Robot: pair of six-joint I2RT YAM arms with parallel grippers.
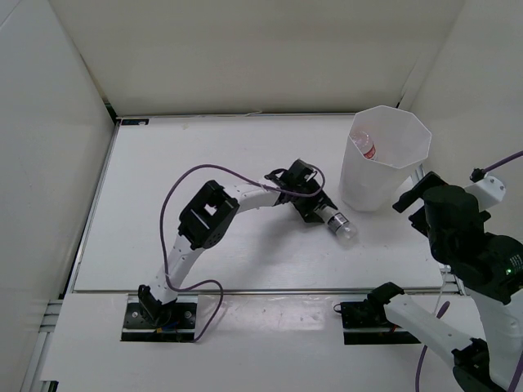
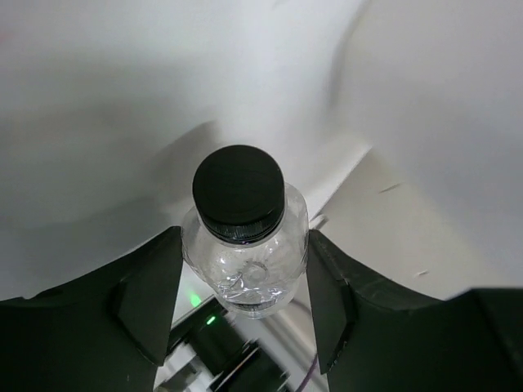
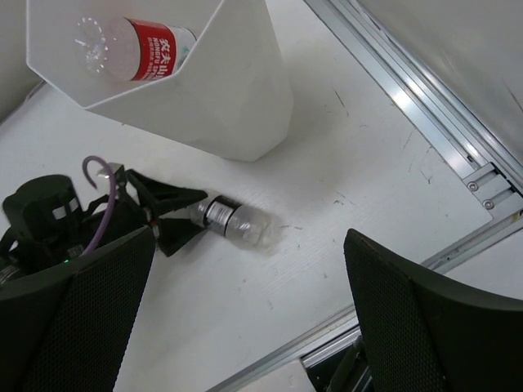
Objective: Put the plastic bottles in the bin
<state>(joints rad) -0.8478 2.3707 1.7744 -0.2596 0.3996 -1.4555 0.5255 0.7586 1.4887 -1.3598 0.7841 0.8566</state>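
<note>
The left gripper (image 2: 245, 273) has its black fingers (image 2: 155, 302) pressed on both sides of the short bottle (image 1: 339, 226), gripping it just below the black cap (image 2: 239, 192). The bottle lies on its side on the white table (image 1: 204, 155), with its long axis in line with the gripper, cap toward the wrist and rounded base pointing away. It is clear, thin, ribbed plastic and will likely flex under the grip. The bin (image 1: 384, 175) stands upright just beyond, to the far right, its rim high above the bottle; it is faceted, milky plastic. A red-labelled bottle (image 3: 139, 53) lies inside it. The left arm is nearer; the right gripper (image 3: 249, 245) gapes empty.
</note>
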